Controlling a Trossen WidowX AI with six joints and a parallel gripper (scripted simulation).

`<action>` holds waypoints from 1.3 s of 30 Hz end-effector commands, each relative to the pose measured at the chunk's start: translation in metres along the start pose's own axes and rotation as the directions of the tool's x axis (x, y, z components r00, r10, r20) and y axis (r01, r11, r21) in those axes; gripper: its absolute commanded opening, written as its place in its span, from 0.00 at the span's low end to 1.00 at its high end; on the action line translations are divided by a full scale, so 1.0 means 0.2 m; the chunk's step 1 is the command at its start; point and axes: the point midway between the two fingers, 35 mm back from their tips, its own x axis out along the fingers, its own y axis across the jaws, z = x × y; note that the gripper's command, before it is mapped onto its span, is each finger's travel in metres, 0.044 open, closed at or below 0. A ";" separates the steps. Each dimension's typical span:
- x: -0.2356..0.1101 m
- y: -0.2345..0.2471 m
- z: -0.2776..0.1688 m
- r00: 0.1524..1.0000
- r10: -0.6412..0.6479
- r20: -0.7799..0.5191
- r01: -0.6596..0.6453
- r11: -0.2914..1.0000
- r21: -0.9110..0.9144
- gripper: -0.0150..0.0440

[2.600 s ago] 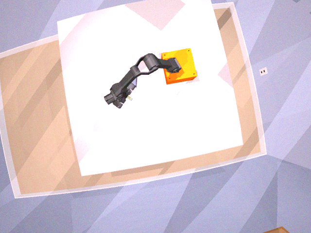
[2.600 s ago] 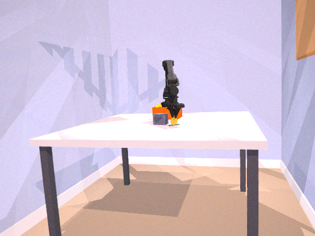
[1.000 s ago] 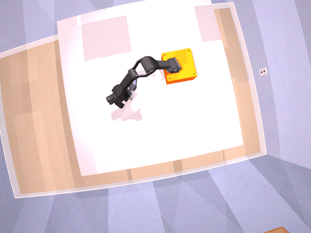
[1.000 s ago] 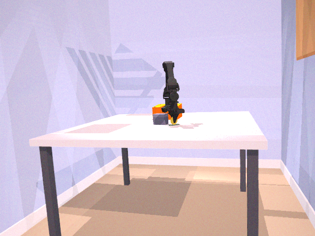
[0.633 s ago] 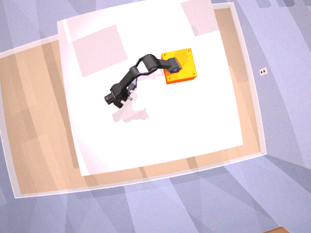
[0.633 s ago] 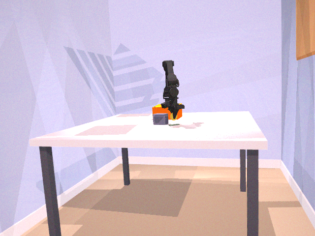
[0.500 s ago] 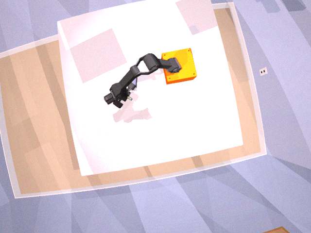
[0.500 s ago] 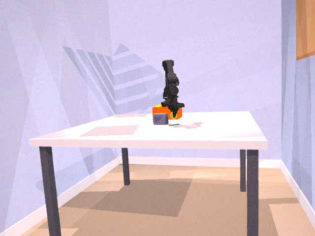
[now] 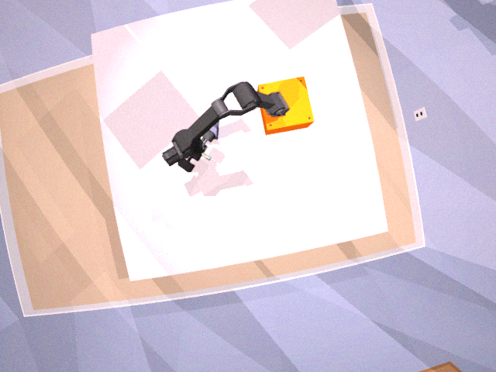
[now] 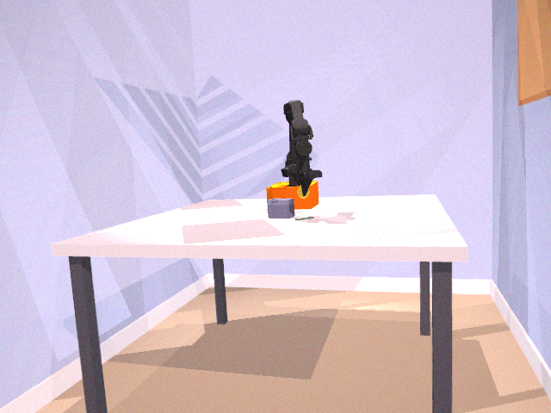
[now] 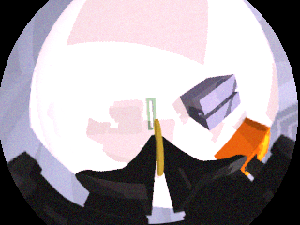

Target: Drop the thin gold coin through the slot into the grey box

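My gripper (image 9: 198, 152) (image 10: 305, 188) (image 11: 157, 139) is shut on the gold coin (image 10: 305, 191) (image 11: 159, 157), which shows edge-on as a thin gold line in the wrist view. It holds the coin a little above the white table (image 9: 280, 200) (image 10: 378, 235). The shallow dark-green holder (image 9: 206, 156) (image 10: 305, 218) (image 11: 150, 112) lies on the table just below and ahead of the fingers, with nothing in it. The closed grey box (image 10: 280, 207) (image 11: 212, 105) stands close by, to the left of the gripper in the exterior view; in the top view the arm hides most of it (image 9: 216, 131).
The arm's orange base block (image 9: 286, 105) (image 10: 291, 195) (image 11: 247, 142) stands just behind the grey box. The table's edges are far from the gripper on all sides.
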 end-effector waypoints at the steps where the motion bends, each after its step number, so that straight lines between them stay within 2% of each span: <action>1: -0.07 0.00 0.01 1.000 0.011 0.011 -0.011 1.000 -0.001 0.25; 5: -0.07 0.00 0.01 1.000 0.011 0.011 -0.011 1.000 0.021 0.25; 16: -0.07 0.02 0.00 1.000 0.011 0.011 -0.015 0.928 0.373 0.25; 31: -0.07 0.04 -0.01 1.000 0.012 0.011 -0.016 0.634 0.774 0.25; 35: -0.07 0.04 -0.01 1.000 0.012 0.011 -0.015 0.530 0.848 0.25; 39: -0.07 0.04 -0.01 1.000 0.012 0.011 -0.015 0.512 0.859 0.25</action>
